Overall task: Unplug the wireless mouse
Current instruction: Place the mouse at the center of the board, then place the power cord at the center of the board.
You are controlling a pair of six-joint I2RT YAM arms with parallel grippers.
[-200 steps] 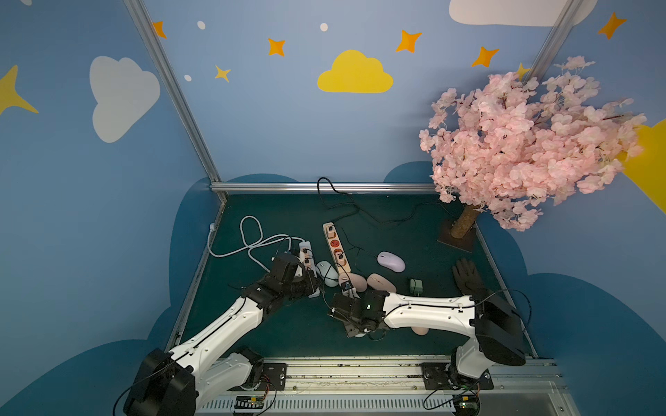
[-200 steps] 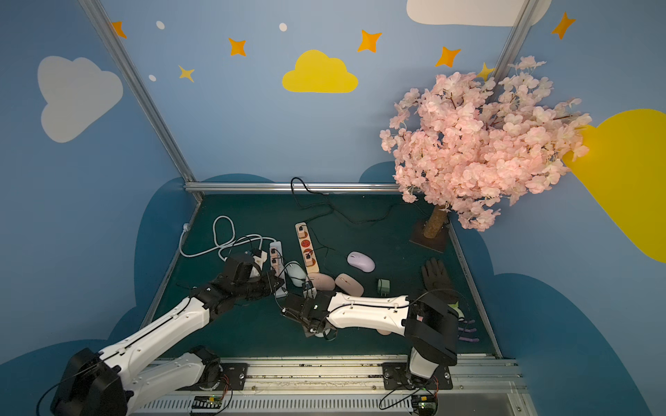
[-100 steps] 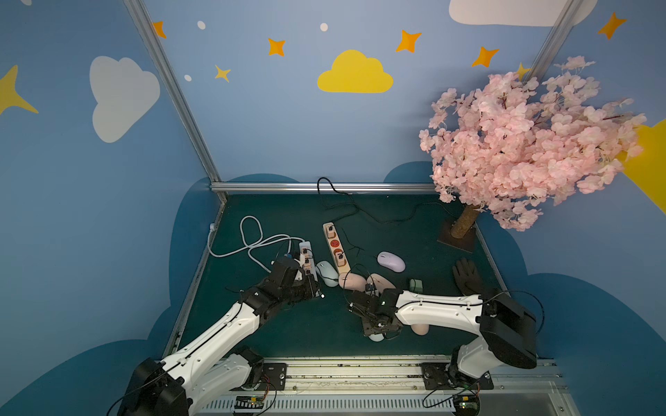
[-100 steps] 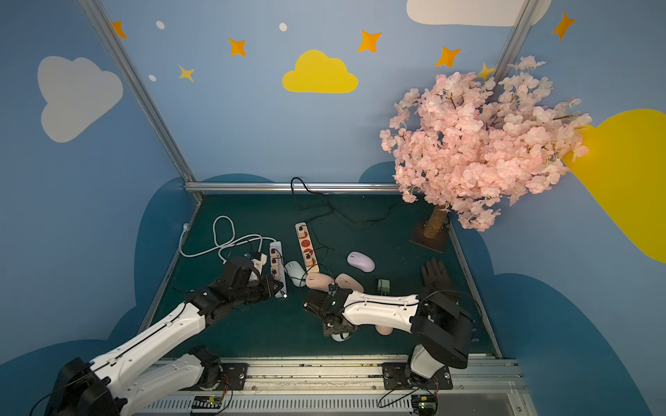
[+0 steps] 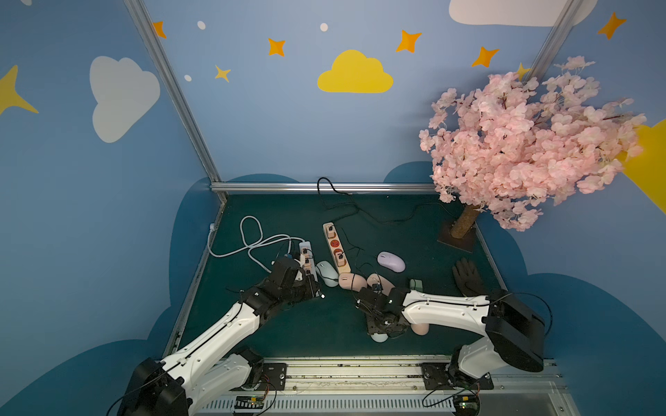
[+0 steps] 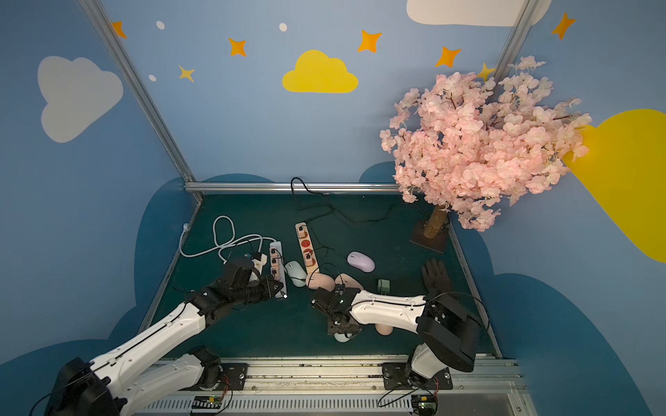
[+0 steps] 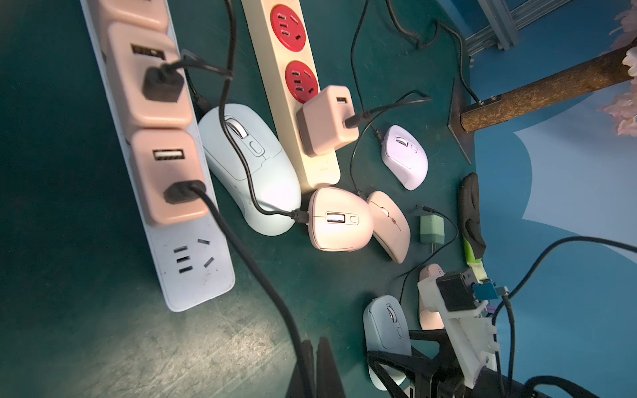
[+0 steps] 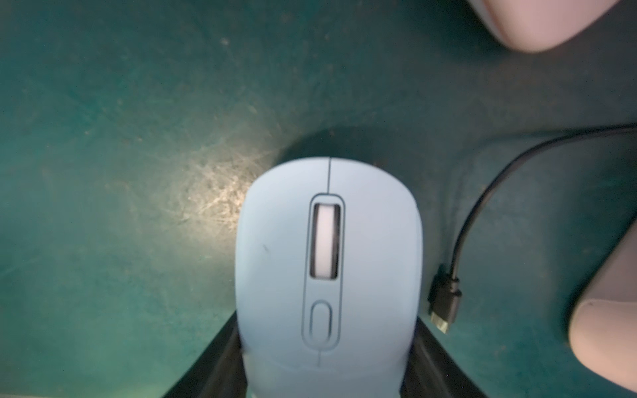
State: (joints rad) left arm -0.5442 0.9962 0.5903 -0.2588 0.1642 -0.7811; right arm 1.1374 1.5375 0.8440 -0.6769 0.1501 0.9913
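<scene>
The wireless mouse (image 8: 327,258) is small and light blue. It lies on the green mat near the front edge (image 5: 379,337) (image 6: 342,336) (image 7: 384,324). My right gripper (image 8: 327,320) (image 5: 382,329) is shut on its rear sides from above. No cable is in the mouse's nose. My left gripper (image 7: 315,344) (image 5: 317,293) (image 6: 281,291) is shut, and a black cable (image 7: 248,262) runs into its fingers. That cable comes from a pink adapter (image 7: 169,182) on the white power strip (image 7: 196,272). The left gripper hovers at the strip's near end, well left of the mouse.
A loose black plug (image 8: 444,299) lies beside the held mouse. Behind it sit a beige power strip (image 5: 335,248), a larger pale blue mouse (image 5: 327,273), pink mice (image 5: 349,281), a purple mouse (image 5: 391,261), a green adapter (image 5: 415,283), a black glove (image 5: 466,275) and a blossom tree (image 5: 465,223).
The two grippers were close together. My right gripper has carried the blue mouse toward the front and right, away from the left gripper, which shifted slightly forward with the cable.
</scene>
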